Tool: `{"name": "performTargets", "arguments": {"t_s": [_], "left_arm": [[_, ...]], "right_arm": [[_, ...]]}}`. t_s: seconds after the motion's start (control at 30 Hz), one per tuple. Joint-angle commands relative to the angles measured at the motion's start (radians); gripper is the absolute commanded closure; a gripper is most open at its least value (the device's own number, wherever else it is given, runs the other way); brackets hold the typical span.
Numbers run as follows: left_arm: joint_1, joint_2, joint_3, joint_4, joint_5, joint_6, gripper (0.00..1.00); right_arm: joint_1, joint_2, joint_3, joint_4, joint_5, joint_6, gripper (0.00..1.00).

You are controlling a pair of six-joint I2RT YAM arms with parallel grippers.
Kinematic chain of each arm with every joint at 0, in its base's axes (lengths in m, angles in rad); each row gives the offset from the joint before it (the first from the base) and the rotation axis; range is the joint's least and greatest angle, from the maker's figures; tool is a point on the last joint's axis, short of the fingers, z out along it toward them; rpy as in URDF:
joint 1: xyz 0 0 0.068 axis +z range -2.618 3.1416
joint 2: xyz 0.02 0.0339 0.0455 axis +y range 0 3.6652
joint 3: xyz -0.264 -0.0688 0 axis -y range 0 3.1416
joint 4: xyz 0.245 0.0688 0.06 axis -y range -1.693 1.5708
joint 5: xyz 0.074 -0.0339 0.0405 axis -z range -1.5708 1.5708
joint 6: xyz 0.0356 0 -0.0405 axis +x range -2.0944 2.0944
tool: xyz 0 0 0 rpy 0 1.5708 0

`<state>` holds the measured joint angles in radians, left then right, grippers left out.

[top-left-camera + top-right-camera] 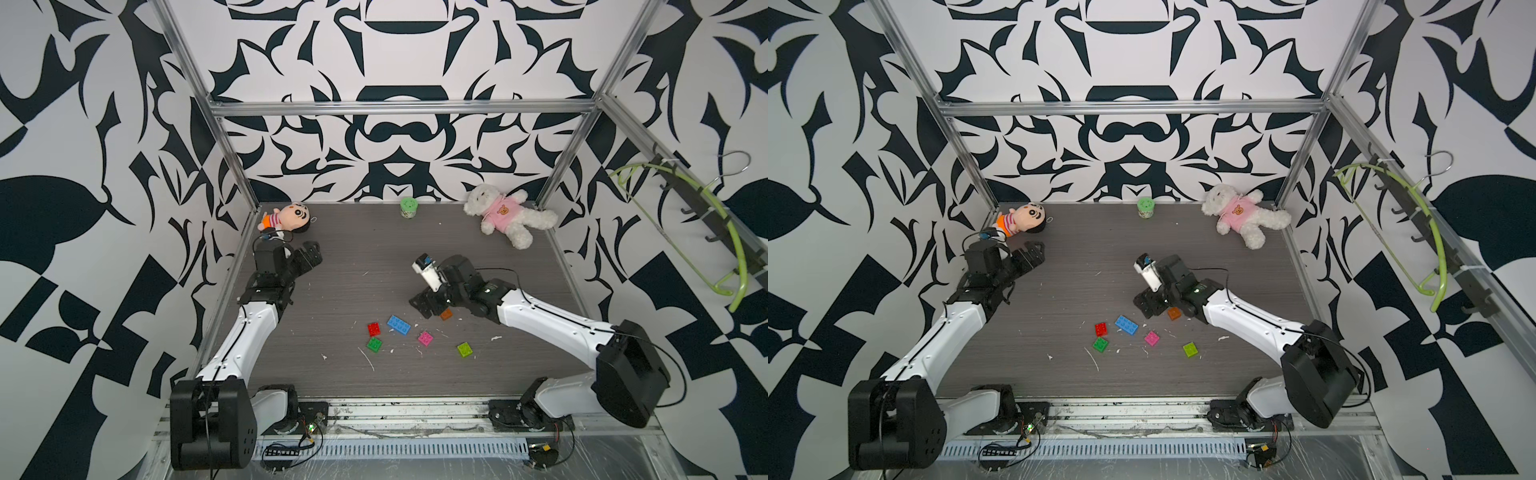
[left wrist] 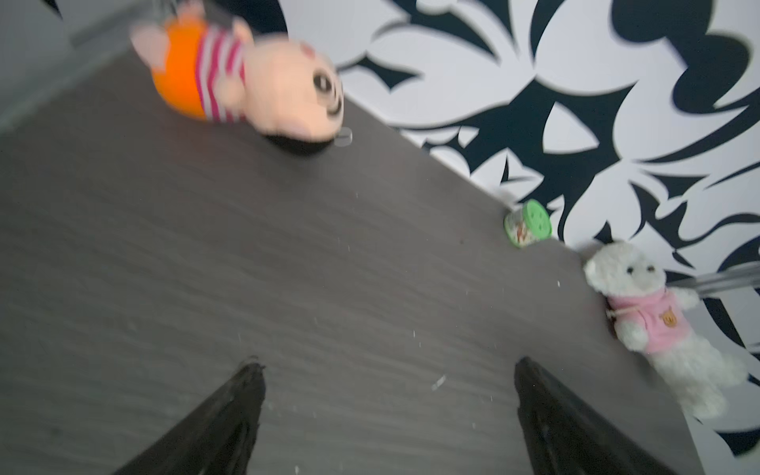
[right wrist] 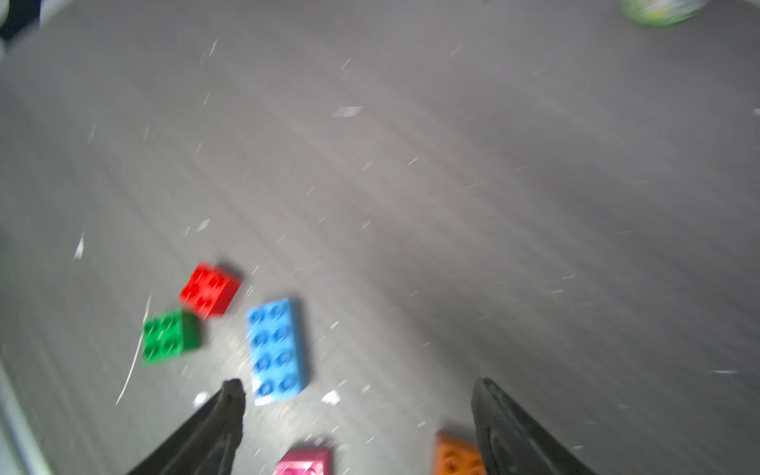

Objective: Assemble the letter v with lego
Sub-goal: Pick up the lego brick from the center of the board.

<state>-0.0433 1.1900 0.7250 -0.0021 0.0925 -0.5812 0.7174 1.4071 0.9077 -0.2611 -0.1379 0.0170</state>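
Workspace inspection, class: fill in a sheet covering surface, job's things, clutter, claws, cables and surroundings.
Surface: dark table, white flecks scattered.
Job's things: six loose bricks, none joined: red brick, blue brick, dark green brick, pink brick, lime brick, orange brick.
Clutter: plush doll, teddy bear, green jar, along the back.
Claws: left claw open, empty; right claw open, by the orange brick.
Cables: black cable looped over the right arm.
Surroundings: metal frame, patterned walls, green hanger.

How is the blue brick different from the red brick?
The blue brick is a long rectangle, while the red brick is a small square. The blue brick has eight studs on top and the red brick has only four. Both lie flat with their studs up, and neither is joined to anything.
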Motion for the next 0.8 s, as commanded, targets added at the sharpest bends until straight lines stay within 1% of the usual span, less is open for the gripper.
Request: {"name": "performTargets", "arguments": {"t_s": [0.0,0.07,0.1,0.13,0.2,0.27,0.33,0.37,0.43,0.53,0.63,0.67,0.73,0.77], "left_arm": [[-0.057,0.026,-0.023,-0.112,0.106,-0.119,0.01],[-0.132,0.061,-0.005,-0.151,0.07,-0.134,0.01],[-0.163,0.076,0.003,-0.168,0.055,-0.145,0.01],[-0.192,0.093,0.009,-0.18,0.051,-0.163,0.01],[-0.228,0.126,0.001,-0.171,0.08,-0.215,0.01],[-0.237,0.12,-0.047,-0.118,0.136,-0.292,0.01],[-0.239,0.093,-0.114,-0.041,0.162,-0.367,0.01],[-0.241,0.046,-0.142,-0.015,0.165,-0.39,0.01],[-0.245,-0.002,-0.167,-0.053,0.138,-0.401,0.01],[-0.245,-0.079,-0.177,-0.176,0.074,-0.383,0.01],[-0.242,-0.136,-0.186,-0.262,0.01,-0.371,0.01],[-0.238,-0.142,-0.187,-0.278,0.011,-0.37,0.01],[-0.236,-0.133,-0.19,-0.292,0.022,-0.373,0.01],[-0.236,-0.12,-0.188,-0.291,0.035,-0.381,0.01]], "right_arm": [[0.046,0.049,0.06,-0.168,0.05,-0.036,0.15],[0.059,0.092,0.085,-0.187,0.046,-0.045,0.16],[0.063,0.109,0.095,-0.193,0.021,-0.062,0.18],[0.076,0.129,0.106,-0.2,0.004,-0.075,0.2],[0.114,0.168,0.118,-0.207,-0.002,-0.116,0.21],[0.142,0.209,0.137,-0.202,0.004,-0.134,0.26],[0.152,0.236,0.157,-0.191,0.004,-0.143,0.28],[0.153,0.248,0.163,-0.183,0.003,-0.148,0.28],[0.156,0.269,0.179,-0.171,-0.005,-0.153,0.29],[0.177,0.311,0.207,-0.159,-0.015,-0.179,0.31],[0.192,0.364,0.244,-0.17,0.017,-0.207,0.42],[0.191,0.378,0.254,-0.177,0.02,-0.217,0.47],[0.191,0.393,0.262,-0.178,0.03,-0.228,0.52],[0.192,0.396,0.266,-0.179,0.033,-0.236,0.57]]}}
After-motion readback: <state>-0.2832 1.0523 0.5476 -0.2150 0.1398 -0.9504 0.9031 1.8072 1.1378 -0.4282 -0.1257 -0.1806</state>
